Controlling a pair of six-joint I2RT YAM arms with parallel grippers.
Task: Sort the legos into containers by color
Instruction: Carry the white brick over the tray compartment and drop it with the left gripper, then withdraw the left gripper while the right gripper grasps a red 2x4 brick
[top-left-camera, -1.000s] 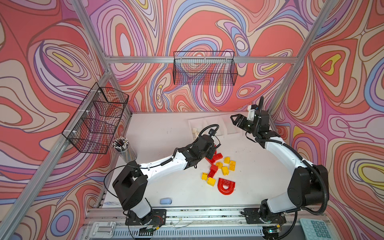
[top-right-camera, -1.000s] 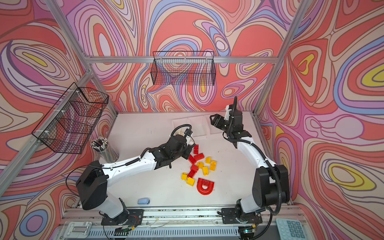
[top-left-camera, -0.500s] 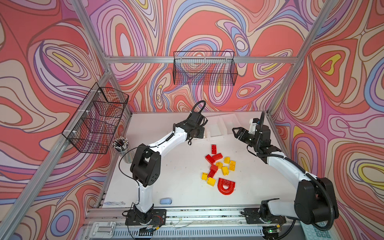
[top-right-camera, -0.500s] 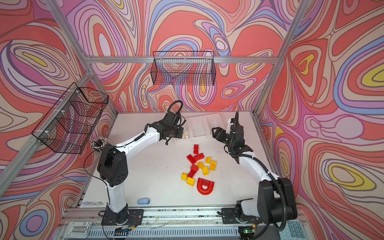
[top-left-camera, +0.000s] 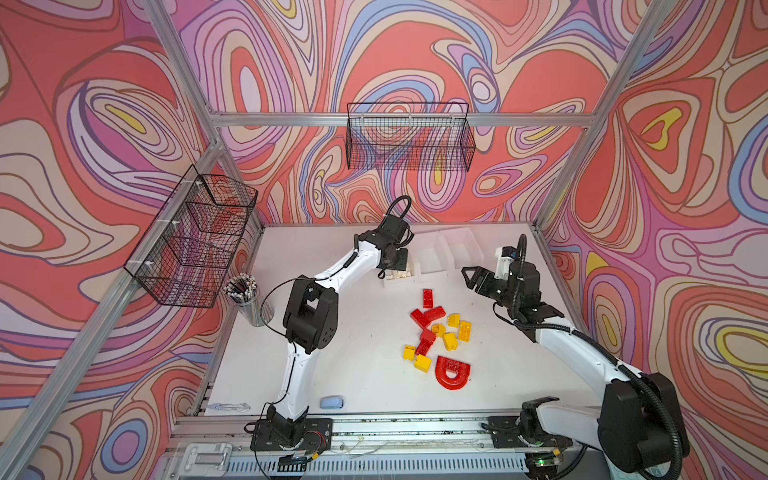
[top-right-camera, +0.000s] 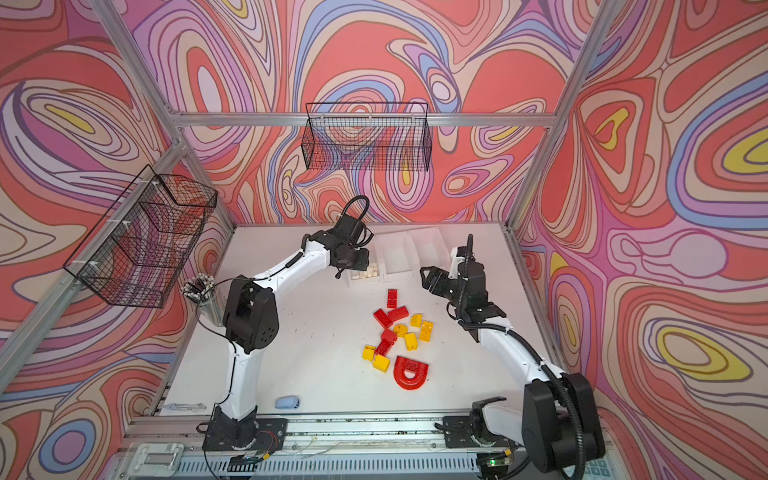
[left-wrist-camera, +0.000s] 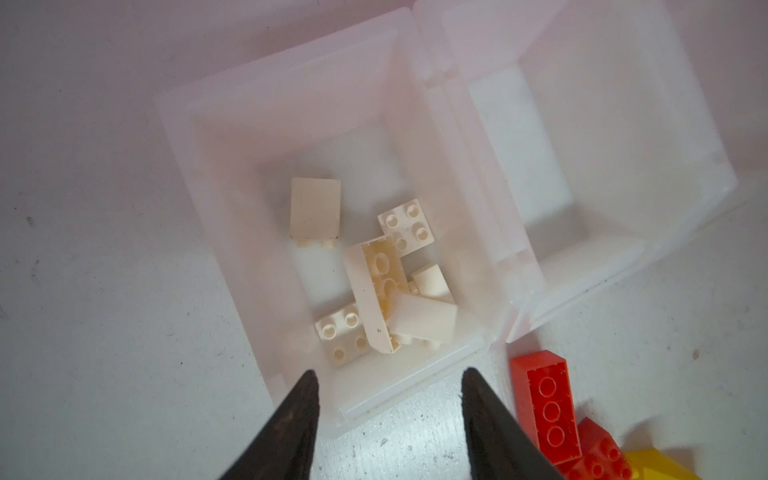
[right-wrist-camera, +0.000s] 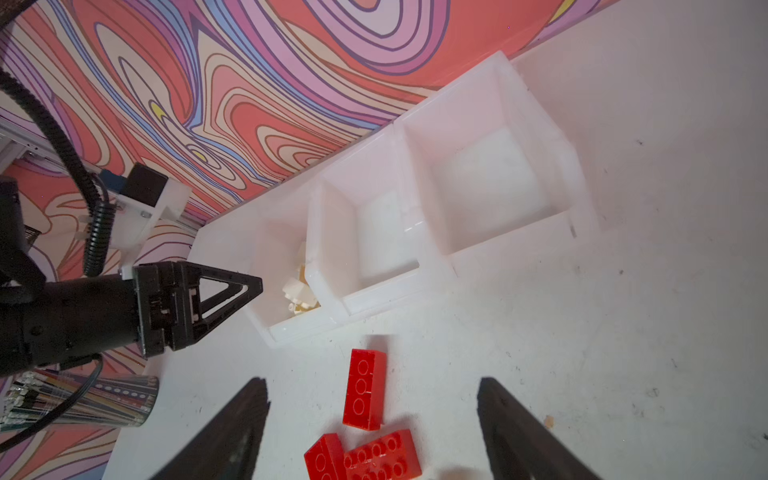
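Left gripper (top-left-camera: 395, 264) hangs over the end container (top-left-camera: 399, 286) in a top view, red and yellow legos (top-left-camera: 434, 313) loose nearby. Left wrist view: its jaws are apart and empty above jumbled cream bricks (left-wrist-camera: 374, 291). Right wrist view: right gripper (right-wrist-camera: 372, 380) is parted over a red brick (right-wrist-camera: 365, 388) whose length points toward the containers.

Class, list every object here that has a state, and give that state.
left gripper: open, empty.
right gripper: open, empty.
end bin: holds cream bricks.
middle bin: empty.
third bin: empty.
red and yellow bricks: loose, unsorted.
pencil cup: upright, filled.
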